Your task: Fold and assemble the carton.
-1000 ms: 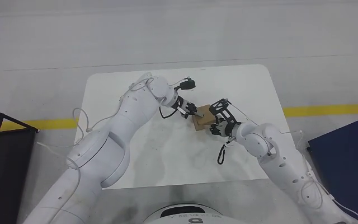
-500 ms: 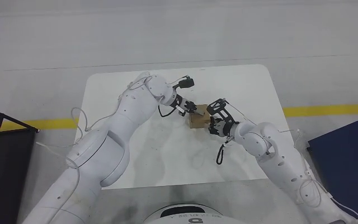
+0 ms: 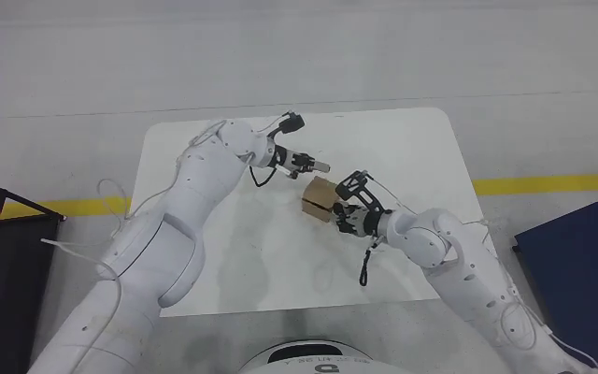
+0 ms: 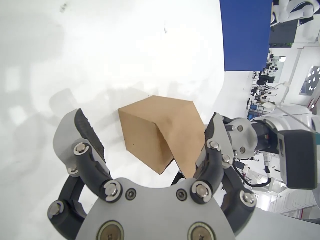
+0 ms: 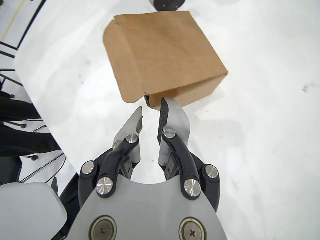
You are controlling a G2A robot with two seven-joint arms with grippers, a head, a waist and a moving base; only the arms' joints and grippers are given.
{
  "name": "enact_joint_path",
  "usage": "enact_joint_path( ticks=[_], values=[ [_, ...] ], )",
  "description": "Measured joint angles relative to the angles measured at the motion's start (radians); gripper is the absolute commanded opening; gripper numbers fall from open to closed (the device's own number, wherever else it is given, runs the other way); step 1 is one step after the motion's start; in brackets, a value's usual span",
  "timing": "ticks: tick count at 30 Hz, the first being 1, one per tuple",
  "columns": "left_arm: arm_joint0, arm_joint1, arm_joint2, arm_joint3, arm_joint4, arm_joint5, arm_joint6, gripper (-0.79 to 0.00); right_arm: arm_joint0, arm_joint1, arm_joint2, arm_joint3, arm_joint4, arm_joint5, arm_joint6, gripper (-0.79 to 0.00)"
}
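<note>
The white table (image 3: 234, 252) carries the brown carton (image 3: 320, 197) near its middle, with one flap loose. The left pincer (image 4: 147, 123) hangs wide and empty just beside the carton. The right pincer (image 5: 151, 107), narrow and empty, sits at the flap's corner. The step looks best done by bracing the far wall and pressing the flap along its crease. The pincers may crowd each other.

You have a white table (image 3: 411, 140) with a few small dark marks (image 4: 63, 6) on its top. It stands on a grey floor (image 3: 299, 56), and a yellow line (image 3: 542, 183) shows on both sides of it. A blue panel (image 3: 561, 248) is near its right side and a black frame (image 3: 19, 266) near its left.
</note>
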Motion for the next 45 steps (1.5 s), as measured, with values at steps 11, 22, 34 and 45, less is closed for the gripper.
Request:
enact_joint_path(
  ticks=[11, 22, 34, 45],
  values=[
    [0.038, 0.101, -0.123, -0.004, -0.106, -0.133, 0.057, 0.000, 0.052, -0.030, -0.081, 0.052, 0.197, -0.144, -0.106, -0.505],
    [0.233, 0.218, -0.234, -0.345, -0.094, -0.021, 0.056, 0.000, -0.015, 0.006, 0.074, -0.095, 0.258, -0.272, -0.058, -0.443],
    [0.479, 0.302, -0.354, -0.775, -0.016, 0.175, 0.071, 0.000, 0.080, -0.011, -0.014, -0.063, -0.097, -0.075, -0.025, -0.265],
    [0.561, 0.328, -0.393, -0.898, 0.003, 0.226, 0.081, 0.000, 0.166, -0.034, -0.101, -0.034, -0.225, 0.006, 0.021, -0.305]
  ],
)
